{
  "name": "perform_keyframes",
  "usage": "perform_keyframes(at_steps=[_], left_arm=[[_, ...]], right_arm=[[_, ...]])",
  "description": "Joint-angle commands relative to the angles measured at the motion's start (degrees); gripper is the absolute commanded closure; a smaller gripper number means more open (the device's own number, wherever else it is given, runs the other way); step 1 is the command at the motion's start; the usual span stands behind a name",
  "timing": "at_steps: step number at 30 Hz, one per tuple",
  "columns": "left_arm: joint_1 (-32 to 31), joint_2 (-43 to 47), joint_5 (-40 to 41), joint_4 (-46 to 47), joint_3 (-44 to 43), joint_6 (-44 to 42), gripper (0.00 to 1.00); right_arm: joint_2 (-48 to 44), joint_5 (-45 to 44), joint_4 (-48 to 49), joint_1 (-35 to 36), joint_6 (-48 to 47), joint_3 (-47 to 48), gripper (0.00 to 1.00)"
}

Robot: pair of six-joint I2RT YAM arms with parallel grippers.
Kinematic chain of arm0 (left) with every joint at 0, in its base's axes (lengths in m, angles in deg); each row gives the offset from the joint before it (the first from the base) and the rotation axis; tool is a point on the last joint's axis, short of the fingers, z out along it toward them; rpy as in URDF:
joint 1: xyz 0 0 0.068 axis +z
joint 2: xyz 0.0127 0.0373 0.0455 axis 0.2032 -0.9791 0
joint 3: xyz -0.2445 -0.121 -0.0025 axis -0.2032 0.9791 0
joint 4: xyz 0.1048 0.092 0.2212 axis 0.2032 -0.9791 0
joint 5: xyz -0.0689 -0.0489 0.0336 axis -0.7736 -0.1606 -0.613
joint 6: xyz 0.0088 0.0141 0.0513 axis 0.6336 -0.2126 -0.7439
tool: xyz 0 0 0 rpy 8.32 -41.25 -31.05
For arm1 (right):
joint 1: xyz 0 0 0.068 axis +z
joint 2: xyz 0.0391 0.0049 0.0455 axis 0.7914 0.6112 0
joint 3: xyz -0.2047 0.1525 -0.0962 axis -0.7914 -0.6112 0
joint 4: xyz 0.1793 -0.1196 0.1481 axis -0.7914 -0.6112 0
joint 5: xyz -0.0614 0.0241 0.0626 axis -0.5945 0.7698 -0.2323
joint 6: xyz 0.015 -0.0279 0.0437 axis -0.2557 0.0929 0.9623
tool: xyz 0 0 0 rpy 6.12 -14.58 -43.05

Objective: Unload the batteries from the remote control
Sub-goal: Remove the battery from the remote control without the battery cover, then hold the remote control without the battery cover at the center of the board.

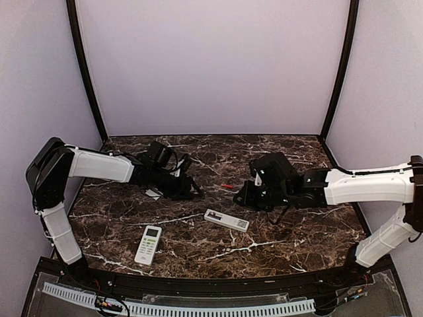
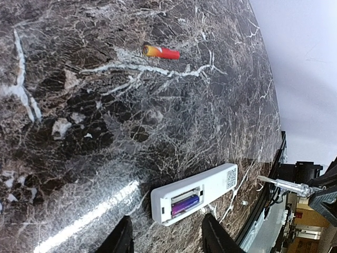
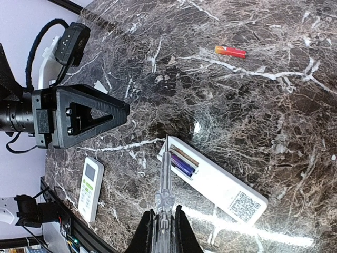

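Though unreadable, QR label (image 3: 243, 203) on remote (image 3: 213, 184)

Dark, white-veined marble table (image 1: 198, 247) enclosed by pale lilac walls (image 1: 211, 66) and black posts (image 1: 84, 72).

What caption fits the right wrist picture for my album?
Right fingers grip a thin tool by the open remote, a purple battery inside; one red battery lies apart.
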Motion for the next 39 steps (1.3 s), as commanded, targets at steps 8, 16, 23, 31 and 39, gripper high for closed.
perform_keyframes(at_steps=[8, 16, 23, 31, 39], left_arm=[[-3.9, -3.9, -0.3, -2.8, -0.8, -1.0, 0.5], [-4.6, -5.0, 0.0, -3.5, -1.5, -1.6, 0.48], [-5.0, -5.8, -0.1, -3.9, -1.7, -1.9, 0.47], [-5.5, -6.5, -0.6, -4.0, -2.1, -2.3, 0.48], [-5.9, -6.8, -1.0, -4.0, -2.3, -2.5, 0.49]], right_arm=[[-5.0, -2.2, -7.9, 0.4, 3.4, -6.3, 1.0], [-11.5, -4.1, -15.7, 0.4, 7.5, -10.4, 1.0], [-14.1, -3.3, -19.3, 0.5, 10.8, -13.6, 1.0], [-12.9, -1.1, -14.6, 0.6, 10.2, -14.3, 1.0], [-9.5, -0.7, -10.7, 0.6, 8.5, -12.2, 1.0]])
